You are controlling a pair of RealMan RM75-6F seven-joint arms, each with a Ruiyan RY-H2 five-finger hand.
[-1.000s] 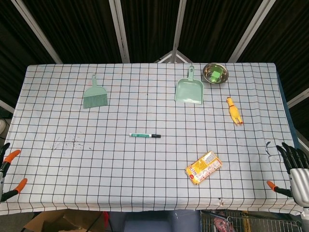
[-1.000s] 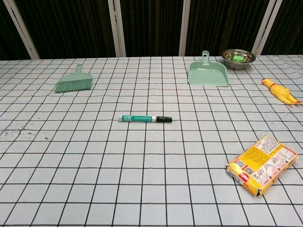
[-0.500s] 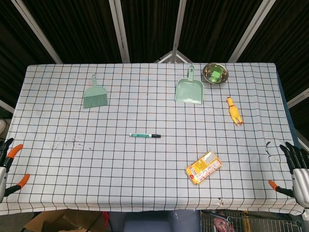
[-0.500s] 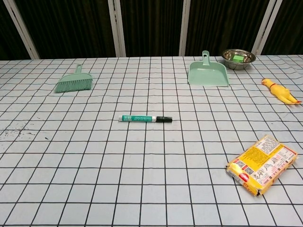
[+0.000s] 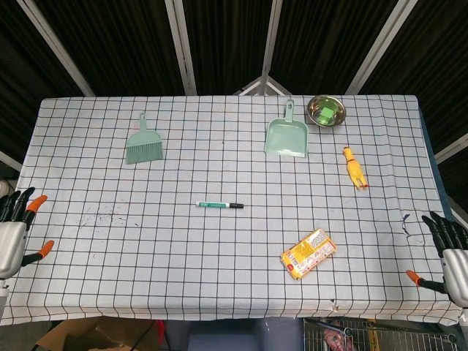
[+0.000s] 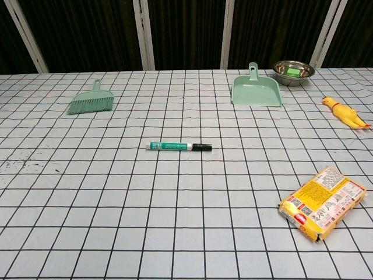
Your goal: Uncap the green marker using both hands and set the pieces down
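Note:
The green marker (image 5: 219,205) lies flat near the middle of the checked tablecloth, its black cap pointing right; the chest view shows the same marker (image 6: 178,146). At the table's left edge my left hand (image 5: 13,234) hovers with fingers spread and nothing in it. My right hand (image 5: 452,248) is at the table's right edge, fingers apart, also empty. Both hands are far from the marker. Neither hand appears in the chest view.
A green hand brush (image 5: 144,143) lies at the back left, a green dustpan (image 5: 287,136) and a steel bowl (image 5: 325,111) at the back right. A yellow rubber chicken (image 5: 355,168) and a yellow snack packet (image 5: 309,253) lie on the right side.
My left hand has moved along the left edge, further into view. The right hand has shifted slightly. The marker has not moved.

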